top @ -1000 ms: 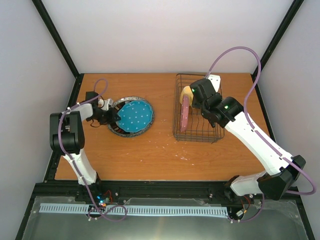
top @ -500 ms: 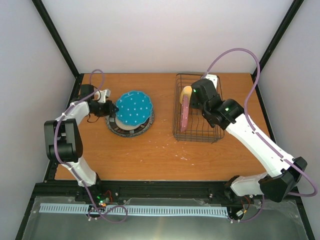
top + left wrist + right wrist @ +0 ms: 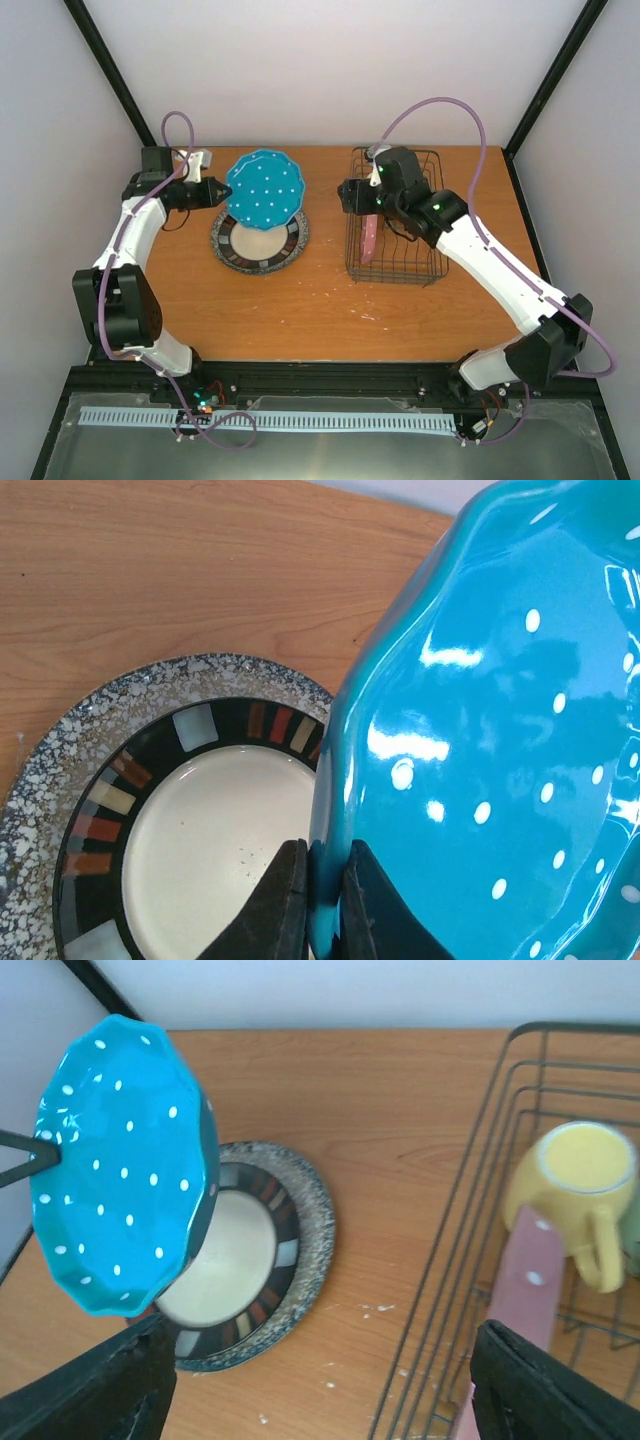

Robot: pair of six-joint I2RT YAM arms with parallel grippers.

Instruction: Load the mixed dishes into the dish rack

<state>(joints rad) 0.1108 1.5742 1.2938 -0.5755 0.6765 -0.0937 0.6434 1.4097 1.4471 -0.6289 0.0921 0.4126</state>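
My left gripper (image 3: 216, 192) (image 3: 325, 885) is shut on the rim of the teal dotted plate (image 3: 265, 189) (image 3: 500, 730) (image 3: 120, 1160), holding it tilted on edge above the table. Below it the dark-rimmed plate (image 3: 258, 243) (image 3: 205, 825) (image 3: 235, 1260) lies on the grey speckled plate (image 3: 222, 258) (image 3: 50, 780) (image 3: 312, 1230). In the dish rack (image 3: 432, 268) (image 3: 480, 1160) the pink dotted plate (image 3: 371, 238) (image 3: 527, 1272) stands on edge beside the yellow mug (image 3: 578, 1182). My right gripper (image 3: 347, 195) (image 3: 320, 1390) hangs open and empty over the rack's left edge.
White crumbs (image 3: 368, 317) (image 3: 365, 1310) are scattered on the wooden table between the plate stack and the rack. Black frame posts and white walls close in the table on three sides.
The left arm has lifted the teal plate off the stack, up and back, tilting it upright. The right gripper has opened wider and swung left above the rack.
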